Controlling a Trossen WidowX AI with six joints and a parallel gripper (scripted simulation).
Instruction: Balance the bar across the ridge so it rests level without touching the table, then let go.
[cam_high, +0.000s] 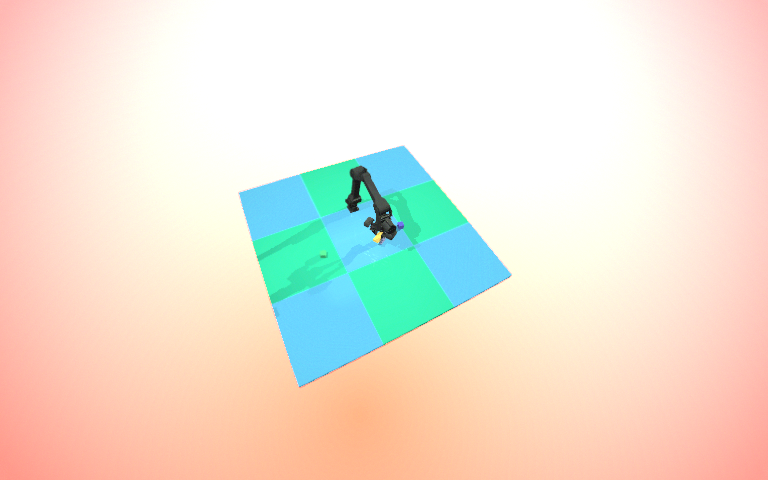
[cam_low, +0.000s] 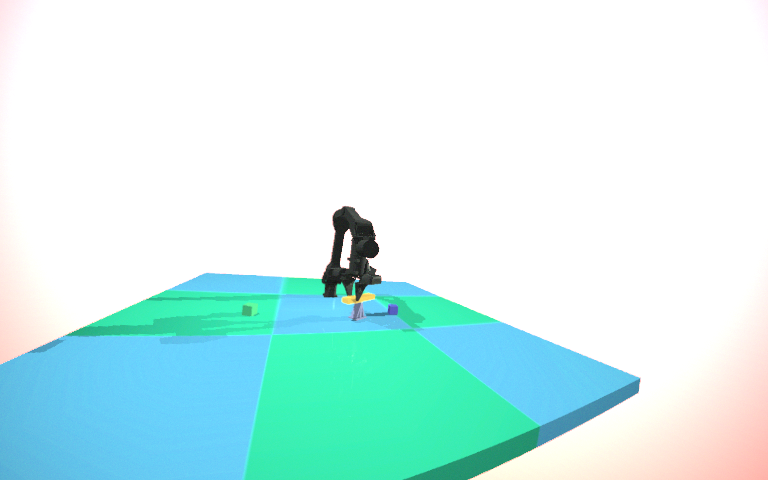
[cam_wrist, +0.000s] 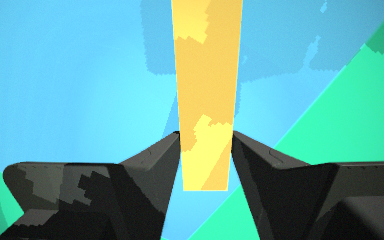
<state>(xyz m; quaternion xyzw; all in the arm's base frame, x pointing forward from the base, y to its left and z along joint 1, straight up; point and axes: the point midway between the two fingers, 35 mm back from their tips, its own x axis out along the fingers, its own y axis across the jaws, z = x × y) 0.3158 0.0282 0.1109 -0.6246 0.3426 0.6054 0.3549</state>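
The yellow bar (cam_high: 377, 238) (cam_low: 367, 297) (cam_wrist: 206, 90) lies across the top of the pale lilac ridge (cam_low: 357, 313), off the table, and looks about level in the exterior view. In the wrist view it runs from between the fingers out past the top edge, hiding the ridge beneath. My gripper (cam_low: 353, 295) (cam_wrist: 205, 136) points down with one fingertip on each side of the bar, close along its edges. The fingers look slightly parted from the bar, with hardly any gap, so the gripper is open around it.
A green cube (cam_high: 323, 254) (cam_low: 249, 309) stands on the left green tile. A blue-purple cube (cam_high: 400, 225) (cam_low: 393, 309) stands close to the right of the ridge. The checkered table (cam_high: 407, 294) (cam_low: 362, 390) ends in open edges. The arm's shadows cross it.
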